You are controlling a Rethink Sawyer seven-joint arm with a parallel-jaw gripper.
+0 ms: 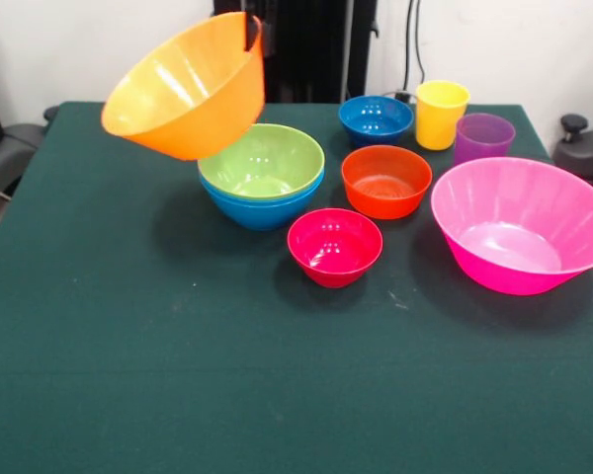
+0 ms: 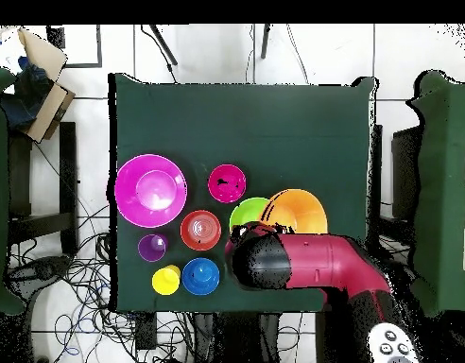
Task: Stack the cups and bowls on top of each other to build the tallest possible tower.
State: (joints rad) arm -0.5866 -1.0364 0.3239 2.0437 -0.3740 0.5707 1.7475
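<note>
Front view:
- large orange bowl [image 1: 186,86] is off the worktop [image 1: 128,375], tilted with its mouth toward the camera, near the far-left corner
- claw [image 1: 252,33]: only a dark finger tip shows at the bowl's upper rim, at the top edge; it pinches the rim and holds the bowl up
- green bowl [image 1: 262,161] sits nested in a light blue bowl [image 1: 264,209], just under and beside the raised orange one, left of centre toward the far edge
- crimson bowl [image 1: 334,246] stands alone near the worktop's middle, just in front of the green/blue pair
- orange-red bowl [image 1: 385,181] is beside it, farther back, apart from the others
- dark blue bowl [image 1: 376,119] is at the far edge, yellow cup [image 1: 441,114] just beside it, both upright
- purple cup [image 1: 482,138] is next to the yellow cup, toward the far-right corner
- pink bowl [image 1: 522,225] is at the right edge, upright

Overhead view:
- red and black arm [image 2: 302,267] comes in from the bottom edge and covers the claw, so I cannot tell the grip from here
- the large orange bowl [image 2: 298,210] partly overlaps the green bowl [image 2: 248,214]
- the pink bowl [image 2: 150,190] is near the left edge
- the crimson bowl [image 2: 227,182], orange-red bowl [image 2: 200,230], dark blue bowl [image 2: 200,276], yellow cup [image 2: 166,280] and purple cup [image 2: 152,248] are all separate
</note>
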